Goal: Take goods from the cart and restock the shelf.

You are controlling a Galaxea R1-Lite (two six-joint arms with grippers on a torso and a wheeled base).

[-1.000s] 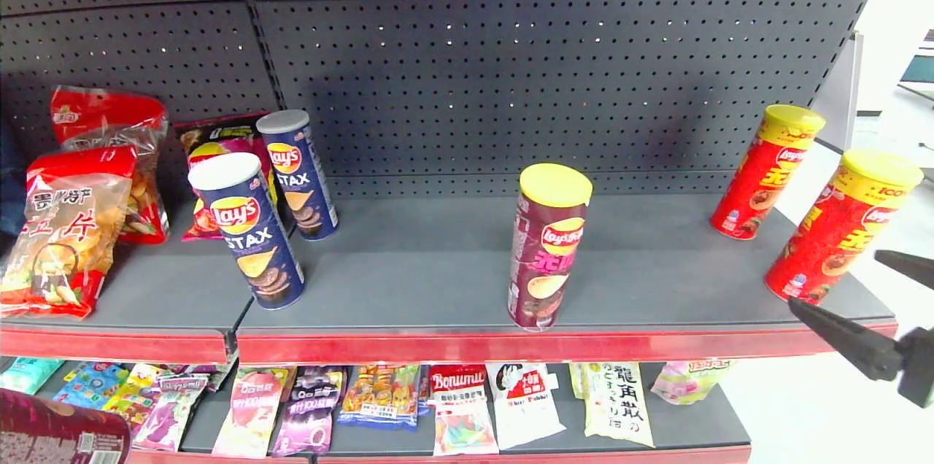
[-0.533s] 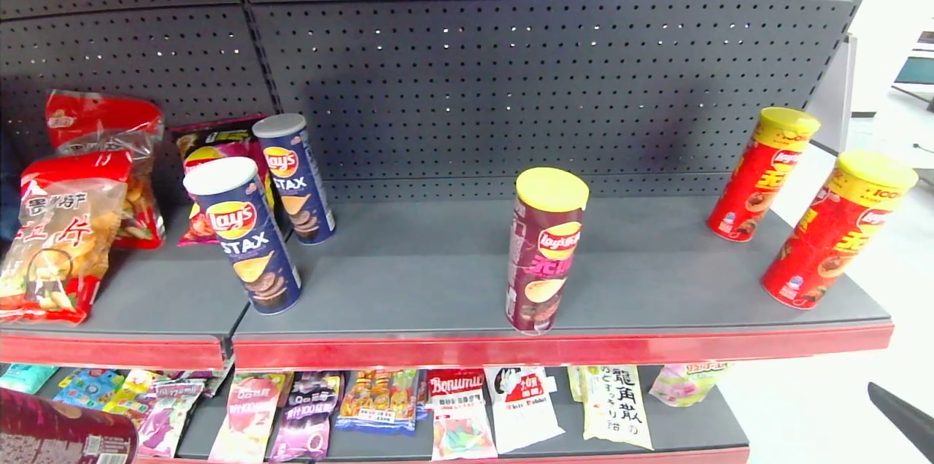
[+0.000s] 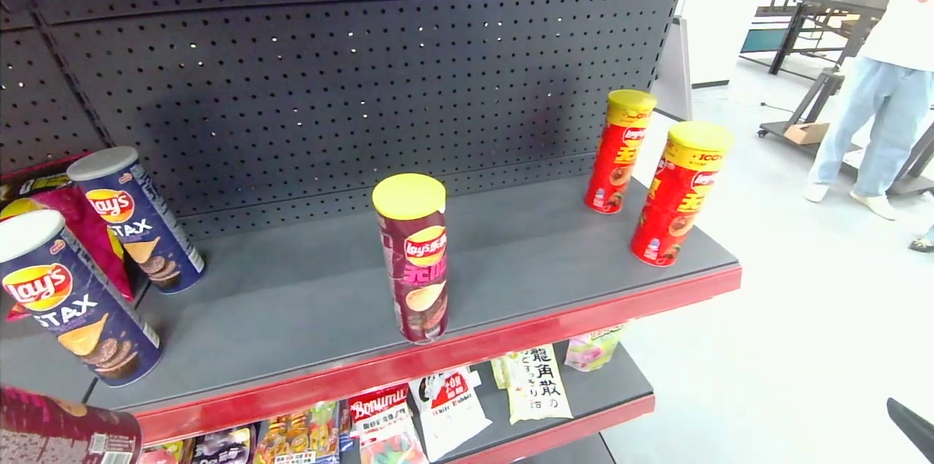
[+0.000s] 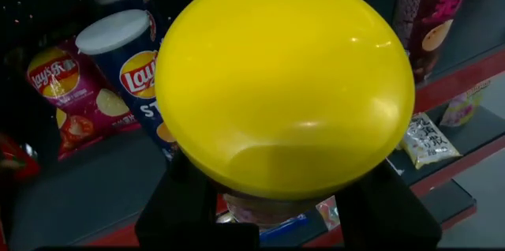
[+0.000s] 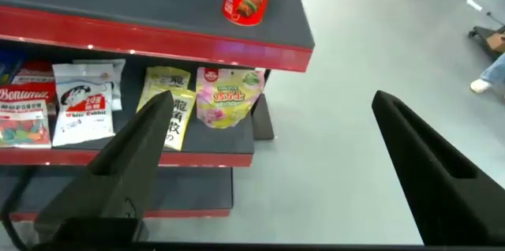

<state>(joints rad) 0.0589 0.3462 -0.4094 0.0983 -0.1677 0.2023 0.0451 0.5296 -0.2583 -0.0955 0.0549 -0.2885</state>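
Note:
My left gripper (image 4: 284,200) is shut on a maroon chip can with a yellow lid (image 4: 284,85); the can's lower end (image 3: 66,435) pokes in at the head view's bottom left, in front of and below the shelf (image 3: 438,358). On the shelf stand another maroon can (image 3: 414,260), two red cans (image 3: 682,190) at the right end and two blue cans (image 3: 135,219) at the left. My right gripper (image 5: 276,148) is open and holds nothing, low beside the shelf's right end, with one finger (image 3: 911,422) showing at the bottom right corner.
Snack packets (image 3: 536,384) lie on the lower shelf (image 5: 205,156). A pegboard wall (image 3: 365,84) backs the shelf. Bare shelf space lies on both sides of the standing maroon can. Open floor (image 3: 803,289) spreads to the right, with stands (image 3: 803,114) farther off.
The head camera has turned to the right, so the shelf sits farther left in the picture. My right gripper moved from beside the front red can to the bottom corner.

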